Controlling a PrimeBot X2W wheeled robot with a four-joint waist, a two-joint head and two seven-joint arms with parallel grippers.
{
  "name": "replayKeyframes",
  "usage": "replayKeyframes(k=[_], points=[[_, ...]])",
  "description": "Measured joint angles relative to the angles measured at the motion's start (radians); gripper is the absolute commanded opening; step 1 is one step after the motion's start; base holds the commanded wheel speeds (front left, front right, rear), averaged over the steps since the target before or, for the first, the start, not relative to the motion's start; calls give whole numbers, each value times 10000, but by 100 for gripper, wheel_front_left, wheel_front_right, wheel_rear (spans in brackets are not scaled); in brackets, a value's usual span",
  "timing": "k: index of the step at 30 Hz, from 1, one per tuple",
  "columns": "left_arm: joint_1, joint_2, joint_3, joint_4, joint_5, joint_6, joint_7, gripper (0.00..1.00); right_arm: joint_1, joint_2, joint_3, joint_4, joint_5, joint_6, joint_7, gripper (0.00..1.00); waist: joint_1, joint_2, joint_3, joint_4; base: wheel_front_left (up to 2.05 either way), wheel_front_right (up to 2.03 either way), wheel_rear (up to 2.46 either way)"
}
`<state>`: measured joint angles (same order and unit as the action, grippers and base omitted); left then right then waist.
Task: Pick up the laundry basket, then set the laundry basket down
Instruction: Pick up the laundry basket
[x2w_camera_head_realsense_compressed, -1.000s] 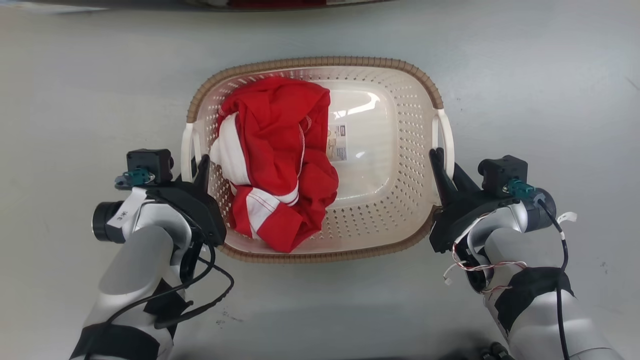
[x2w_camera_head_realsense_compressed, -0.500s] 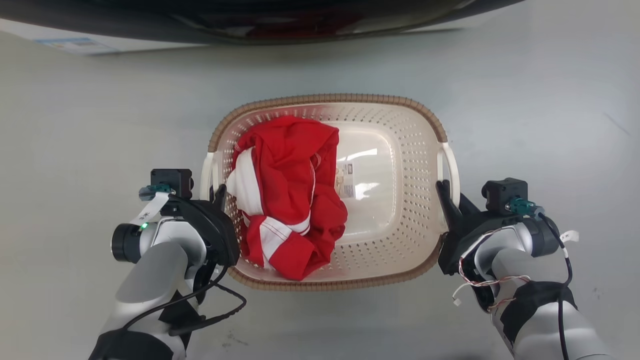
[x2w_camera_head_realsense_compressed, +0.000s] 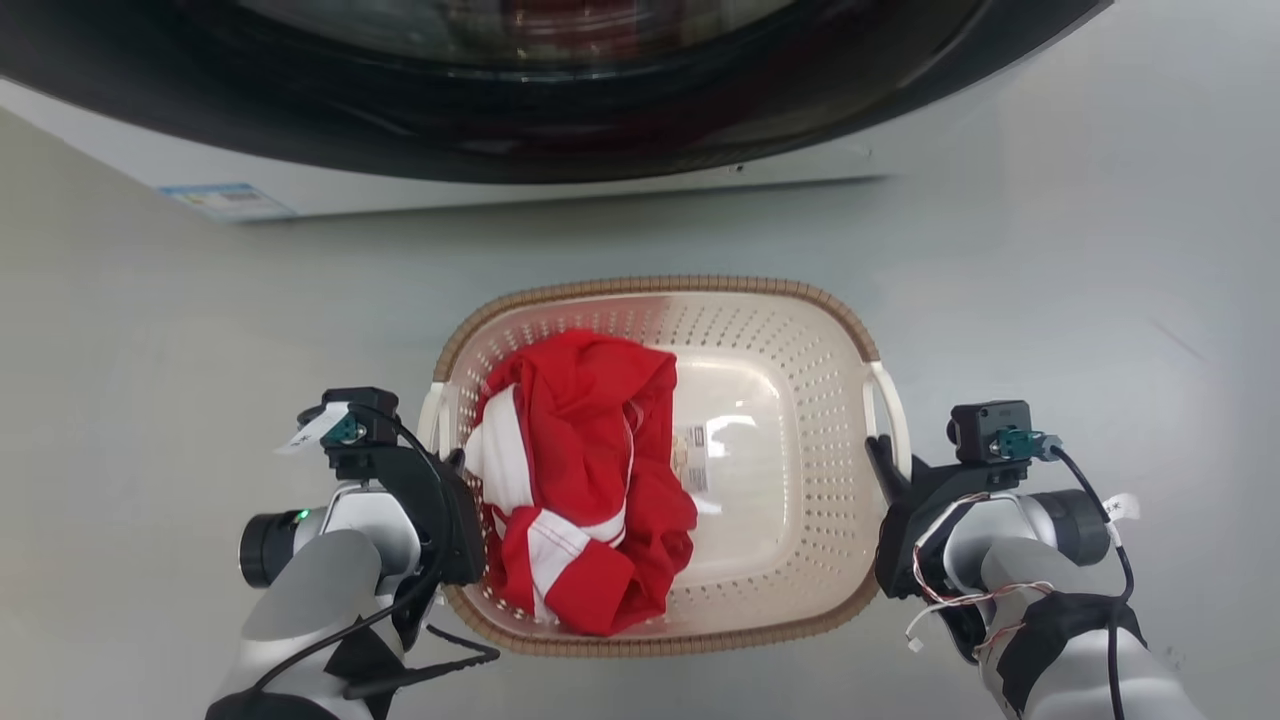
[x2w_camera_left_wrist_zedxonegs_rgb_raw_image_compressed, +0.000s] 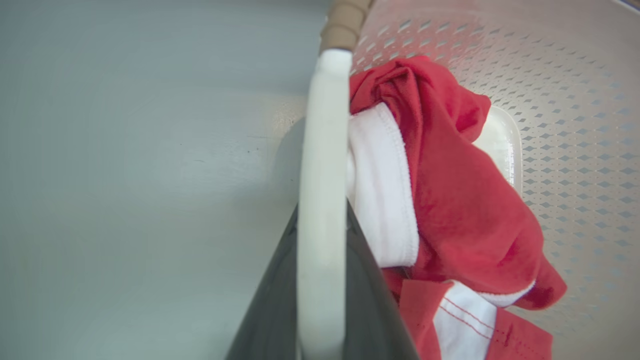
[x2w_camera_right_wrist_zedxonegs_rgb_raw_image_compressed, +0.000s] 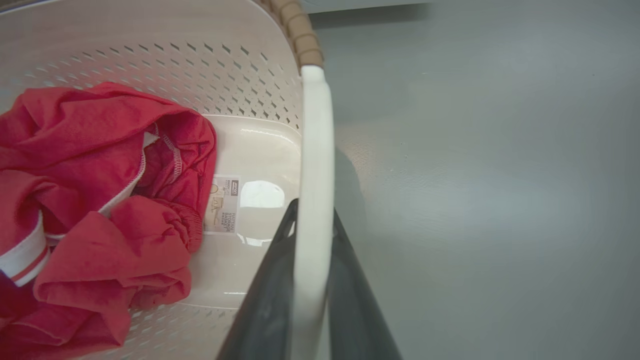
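Left gripper (x2w_camera_head_realsense_compressed: 456, 468) and right gripper (x2w_camera_head_realsense_compressed: 880, 462) each clamp a white loop handle of a cream-white, perforated plastic laundry basket (x2w_camera_head_realsense_compressed: 822, 400) with a brown woven-look rim, which sits between them over a grey floor (x2w_camera_head_realsense_compressed: 1100, 300), just in front of a white front-loading washer (x2w_camera_head_realsense_compressed: 560, 190) with a dark round door. Both pale forearms rise from the lower corners of the head view, wrists turned inward, dark fingers pointing up along the basket's short sides. A crumpled red garment with white bands (x2w_camera_head_realsense_compressed: 590, 500) lies in the basket's left half.

Seen from the left wrist, the two dark fingers close tightly on either side of the left handle (x2w_camera_left_wrist_zedxonegs_rgb_raw_image_compressed: 322, 150), one outside the basket and one inside against the garment's white band. The right wrist view gives the same grip on the right handle (x2w_camera_right_wrist_zedxonegs_rgb_raw_image_compressed: 315, 150), and shows a small printed label (x2w_camera_right_wrist_zedxonegs_rgb_raw_image_compressed: 223, 202) on the basket's glossy bottom beside the red cloth. The washer appears from the head camera, while the wrist cameras show the finger contact that the head view leaves unclear. Whether the basket rests on the floor or hangs just above it cannot be told.
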<state>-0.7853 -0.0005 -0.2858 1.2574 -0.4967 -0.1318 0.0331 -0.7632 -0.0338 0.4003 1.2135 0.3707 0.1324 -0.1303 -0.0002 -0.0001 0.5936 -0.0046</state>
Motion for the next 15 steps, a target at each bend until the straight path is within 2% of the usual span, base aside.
replayKeyframes(k=[15], points=[[831,-13,-318,146,-769,0,1434,0,684,67,460,322,286,59,1204,0,0,0,-1792,-115,0,0,0]])
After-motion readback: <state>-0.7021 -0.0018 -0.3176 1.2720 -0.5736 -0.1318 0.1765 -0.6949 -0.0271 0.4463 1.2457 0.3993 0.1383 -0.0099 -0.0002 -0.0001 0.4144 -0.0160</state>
